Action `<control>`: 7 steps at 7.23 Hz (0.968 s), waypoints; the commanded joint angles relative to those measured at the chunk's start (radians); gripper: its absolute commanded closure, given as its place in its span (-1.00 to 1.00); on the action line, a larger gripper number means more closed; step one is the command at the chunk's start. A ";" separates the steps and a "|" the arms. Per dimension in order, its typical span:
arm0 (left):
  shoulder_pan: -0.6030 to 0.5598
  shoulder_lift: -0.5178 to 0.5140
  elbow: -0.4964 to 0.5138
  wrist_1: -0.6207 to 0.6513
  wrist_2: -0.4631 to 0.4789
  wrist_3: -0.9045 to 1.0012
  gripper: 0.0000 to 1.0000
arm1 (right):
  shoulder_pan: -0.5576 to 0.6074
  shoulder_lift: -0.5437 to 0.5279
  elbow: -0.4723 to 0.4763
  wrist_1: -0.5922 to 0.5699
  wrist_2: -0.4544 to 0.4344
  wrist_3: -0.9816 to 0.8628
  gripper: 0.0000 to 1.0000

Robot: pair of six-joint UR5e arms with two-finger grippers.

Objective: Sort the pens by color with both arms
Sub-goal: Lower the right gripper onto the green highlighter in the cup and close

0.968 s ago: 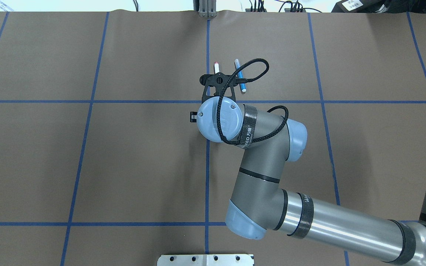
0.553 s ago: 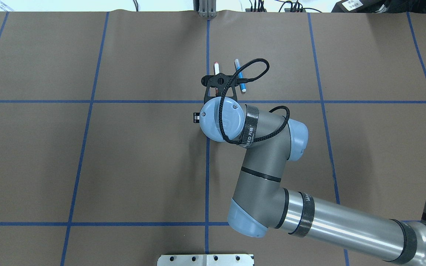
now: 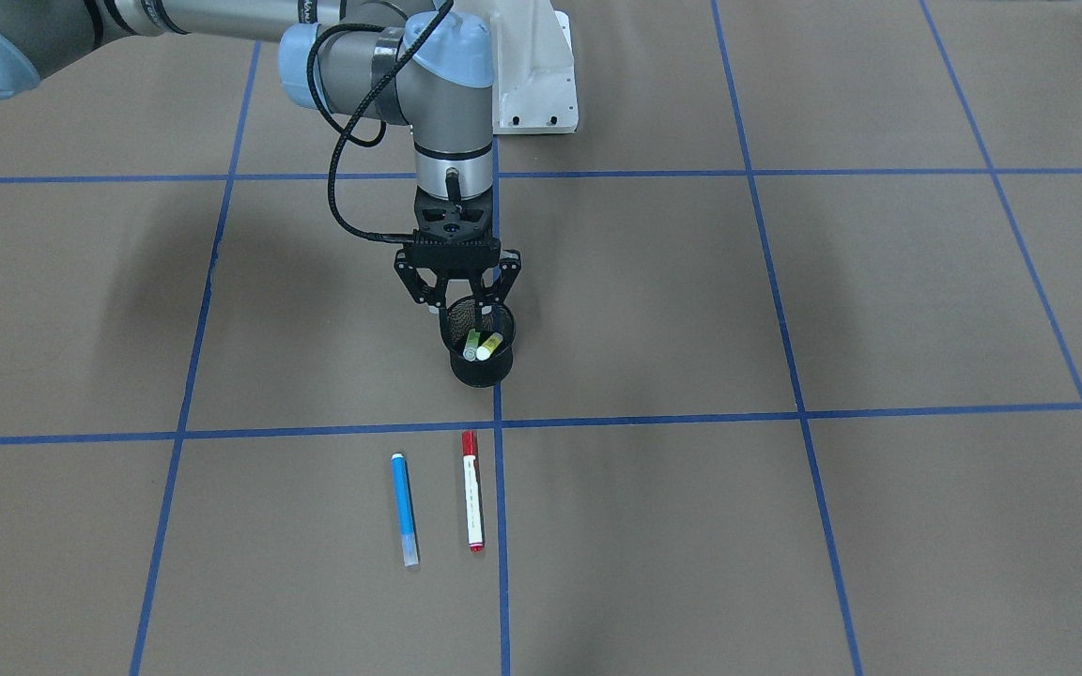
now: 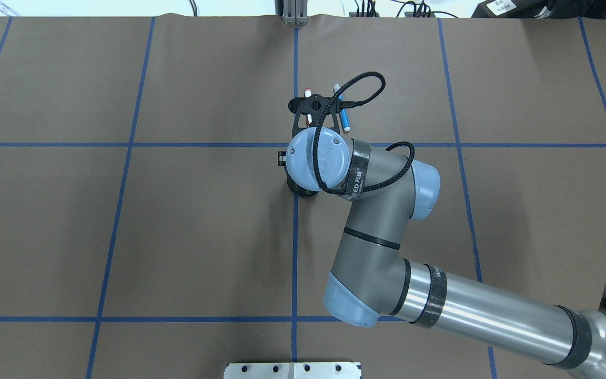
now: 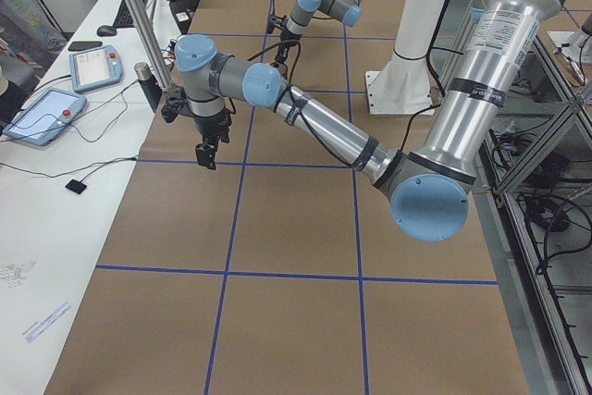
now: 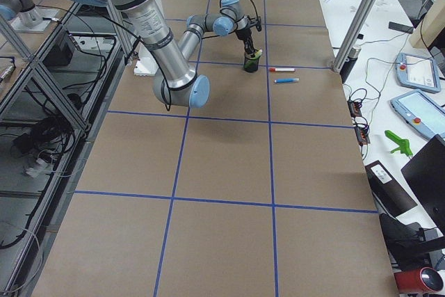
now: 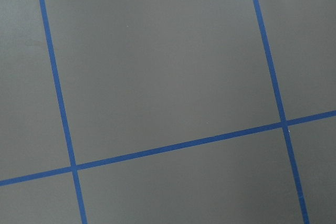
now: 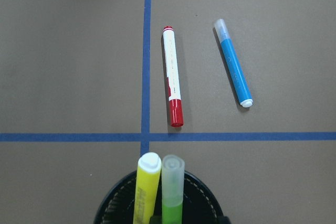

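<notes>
The right arm [image 3: 447, 122] holds its jaws at the mouth of the mesh cup [image 3: 482, 374], where the green pen [image 3: 472, 345] and yellow pen [image 3: 490, 344] stand handy. Pinching or not, cannot tell. The blue pen [image 3: 403, 508] and red-capped pen [image 3: 471, 490] lie on the table [image 3: 785, 526] at the cup's front-view six o'clock, laid apart by color. Left jaws: wide open.

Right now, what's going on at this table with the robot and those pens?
The right gripper hangs at a tilt at the mouth of the black mesh cup, where the yellow pen and the lime green pen stand side by side. I cannot tell whether it has closed on one. The blue pen and the red-capped pen lie flat on the table past the cup, apart and roughly parallel. The left gripper hovers well away from the pens.
</notes>
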 commanded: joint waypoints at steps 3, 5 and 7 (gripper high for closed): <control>-0.003 0.001 0.003 0.000 0.000 0.014 -0.98 | 0.002 0.041 -0.058 0.000 -0.002 -0.003 0.08; -0.003 0.000 0.005 0.000 0.000 0.014 -0.98 | 0.002 0.035 -0.058 -0.001 -0.001 -0.004 0.08; -0.006 0.000 0.002 0.000 0.000 0.014 -0.98 | 0.002 0.031 -0.058 -0.001 -0.001 -0.009 0.08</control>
